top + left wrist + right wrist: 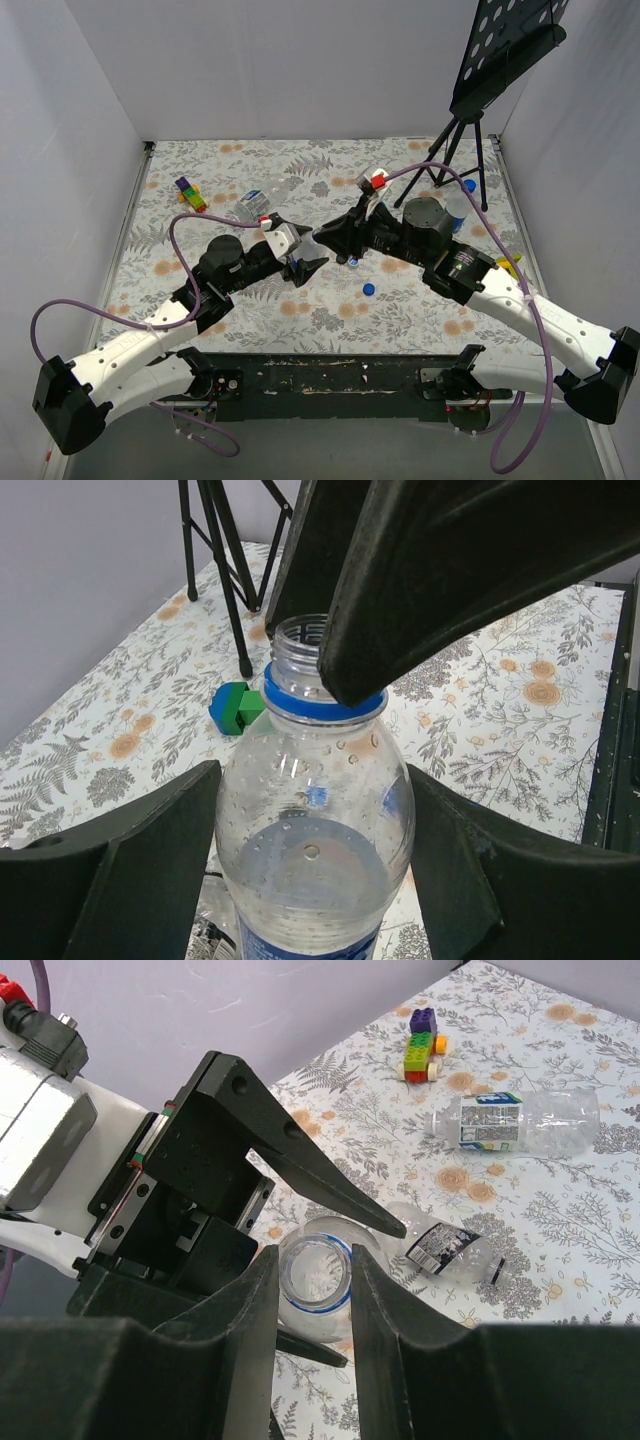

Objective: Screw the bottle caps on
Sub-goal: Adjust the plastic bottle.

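Left wrist view: clear bottle point(315, 860), uncapped, blue neck ring, droplets inside, upright, nearer than the stand point(228, 580). The left gripper point(312, 775) flanks it; grip indeterminate.
Right wrist view: right gripper point(315, 1260) clamped on its neck.
Top view: blue cap point(368, 290) loose, near-left of the stand.

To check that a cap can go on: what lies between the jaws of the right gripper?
The open, uncapped neck of a clear bottle lies there. The right gripper has its jaws closed on it. The right wrist view shows this.
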Controlling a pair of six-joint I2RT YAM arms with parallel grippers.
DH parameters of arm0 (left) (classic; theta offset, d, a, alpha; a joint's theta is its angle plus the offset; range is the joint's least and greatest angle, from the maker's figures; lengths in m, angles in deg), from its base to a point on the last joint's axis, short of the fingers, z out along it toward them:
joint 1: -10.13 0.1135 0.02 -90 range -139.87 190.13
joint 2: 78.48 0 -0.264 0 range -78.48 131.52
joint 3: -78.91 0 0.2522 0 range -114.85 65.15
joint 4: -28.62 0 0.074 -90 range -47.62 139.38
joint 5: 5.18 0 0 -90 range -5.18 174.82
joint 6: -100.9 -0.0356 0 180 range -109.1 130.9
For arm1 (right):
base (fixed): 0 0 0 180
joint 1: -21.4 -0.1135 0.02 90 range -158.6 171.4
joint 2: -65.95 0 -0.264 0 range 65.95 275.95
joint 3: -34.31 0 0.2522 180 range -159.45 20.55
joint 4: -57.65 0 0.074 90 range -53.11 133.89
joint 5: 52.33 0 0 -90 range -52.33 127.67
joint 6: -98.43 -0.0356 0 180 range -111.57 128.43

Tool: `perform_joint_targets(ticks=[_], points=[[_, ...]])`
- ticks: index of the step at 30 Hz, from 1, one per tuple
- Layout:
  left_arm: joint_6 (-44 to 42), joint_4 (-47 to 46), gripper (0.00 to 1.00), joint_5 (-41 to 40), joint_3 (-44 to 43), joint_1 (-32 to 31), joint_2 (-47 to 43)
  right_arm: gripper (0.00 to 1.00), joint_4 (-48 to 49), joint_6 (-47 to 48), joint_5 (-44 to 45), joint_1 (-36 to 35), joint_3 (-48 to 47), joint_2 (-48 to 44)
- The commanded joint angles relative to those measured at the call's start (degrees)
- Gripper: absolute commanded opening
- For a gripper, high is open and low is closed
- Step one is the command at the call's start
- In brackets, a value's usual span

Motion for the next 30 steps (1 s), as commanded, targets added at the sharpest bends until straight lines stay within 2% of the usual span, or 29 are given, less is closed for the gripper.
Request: perform_joint_targets(ticks=[1, 6, 9, 10, 12, 14, 17, 19, 25, 27, 30], points=[[-1.14, -2.49, 0.68, -2.01, 0.63, 0.04, -1.10, 0.01, 4.34, -2.62, -1.79, -0.53, -0.04, -2.12], [-0.53, -2.58, 0.51, -3.67, 0.72, 0.04, -1.54, 0.01, 3.99, -3.50, -1.26, -0.53, 0.31, -2.30], [-0.35, -1.97, 0.45, -4.38, 0.37, 0.13, -1.19, 0.01, 3.55, -3.68, -0.56, -0.62, 0.66, -2.74], [-0.35, -1.79, 0.43, -4.38, 0.19, 0.04, -1.01, 0.05, 3.29, -3.68, -0.12, -0.53, 0.66, -2.83], [-0.09, -1.27, 0.42, -4.64, -0.16, 0.04, -0.75, 0.27, 2.50, -3.68, 0.58, -0.53, 0.48, -3.09], [0.26, -0.83, 0.41, -5.26, -0.51, 0.04, -0.57, 0.44, 1.01, -3.51, 2.24, -0.44, 0.05, -3.44], [0.79, 0.31, 0.39, -7.27, -1.39, 0.04, -0.13, 0.60, -3.73, -2.28, 6.37, -0.36, -1.18, -4.32], [1.32, 1.63, 0.37, -9.47, -2.18, 0.04, 0.39, 0.68, -7.07, -1.66, 10.05, -0.18, -2.06, -4.67], [2.64, 4.88, 0.33, -16.32, -4.64, 0.13, 1.89, 0.83, -21.91, -3.41, 18.68, 1.13, -5.48, -2.92], [2.90, 5.68, 0.32, -18.51, -5.17, 0.22, 1.98, 0.86, -28.50, -3.59, 18.25, 2.71, -7.33, -0.56], [3.08, 6.29, 0.31, -21.16, -5.52, 0.57, 2.06, 0.89, -31.78, -4.47, 16.24, 3.25, -7.17, 2.35]])
